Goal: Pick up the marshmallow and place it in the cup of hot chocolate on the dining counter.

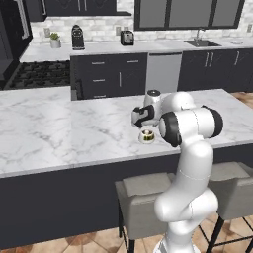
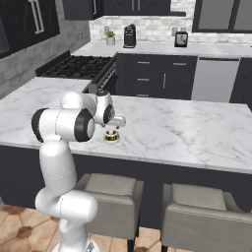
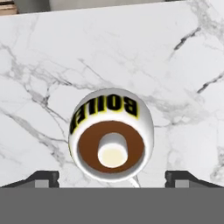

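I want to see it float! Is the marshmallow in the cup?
Yes. The marshmallow sits in the brown drink inside the cup.

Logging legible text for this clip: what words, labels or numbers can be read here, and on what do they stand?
"BOILE": black letters edged in yellow on the outer wall of the cup of hot chocolate, upside down in the hand view; further letters curve out of sight.
Coffee machine and toaster on the back counter: no readable text.

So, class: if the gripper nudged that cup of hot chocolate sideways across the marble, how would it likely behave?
The cup of hot chocolate looks squat and wide, so it would probably slide on the smooth dining counter rather than tip. It is full of brown liquid with the marshmallow in it, so a sharp push could slop.
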Tool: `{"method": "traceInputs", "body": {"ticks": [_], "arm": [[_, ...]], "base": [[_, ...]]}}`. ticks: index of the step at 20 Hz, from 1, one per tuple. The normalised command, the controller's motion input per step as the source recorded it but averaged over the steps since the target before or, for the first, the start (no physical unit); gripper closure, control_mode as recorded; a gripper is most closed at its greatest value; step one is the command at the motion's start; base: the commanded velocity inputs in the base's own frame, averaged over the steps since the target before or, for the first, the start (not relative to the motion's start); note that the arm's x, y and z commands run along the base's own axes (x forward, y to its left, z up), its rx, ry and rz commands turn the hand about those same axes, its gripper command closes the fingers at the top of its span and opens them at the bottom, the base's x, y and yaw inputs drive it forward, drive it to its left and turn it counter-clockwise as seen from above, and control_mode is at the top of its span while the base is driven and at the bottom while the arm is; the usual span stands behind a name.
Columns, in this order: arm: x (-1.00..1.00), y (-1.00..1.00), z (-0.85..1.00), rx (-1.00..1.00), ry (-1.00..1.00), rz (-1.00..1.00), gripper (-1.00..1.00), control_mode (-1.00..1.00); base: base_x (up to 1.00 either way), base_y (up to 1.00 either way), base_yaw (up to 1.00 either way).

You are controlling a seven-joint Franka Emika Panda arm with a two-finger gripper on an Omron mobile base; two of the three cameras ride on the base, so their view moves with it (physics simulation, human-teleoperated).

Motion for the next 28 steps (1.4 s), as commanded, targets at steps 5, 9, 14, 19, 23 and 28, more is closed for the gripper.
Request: {"method": "traceInputs", "body": {"ticks": [5, 9, 14, 19, 23, 28], "arm": [[-0.03, 0.00, 0.18, 0.00, -0.04, 0.00, -1.00, -1.00], [-0.59, -0.01, 0.62, 0.00, -0.14, 0.00, -1.00, -1.00], [-0.98, -0.07, 0.44, 0.04, -0.33, 0.00, -1.00, -1.00], [-1.00, -0.06, 0.72, 0.11, -0.37, 0.00, -1.00, -1.00], [-1.00, -0.02, 0.89, 0.03, -0.31, 0.00, -1.00, -1.00], [-0.98, -0.04, 0.96, 0.00, -0.08, -0.05, -1.00, -1.00]], "base": [[0.00, 0.00, 0.00], [0.00, 0.00, 0.00], [0.00, 0.00, 0.00], [0.00, 0.00, 0.00], [0.00, 0.00, 0.00], [0.00, 0.00, 0.00]]}}
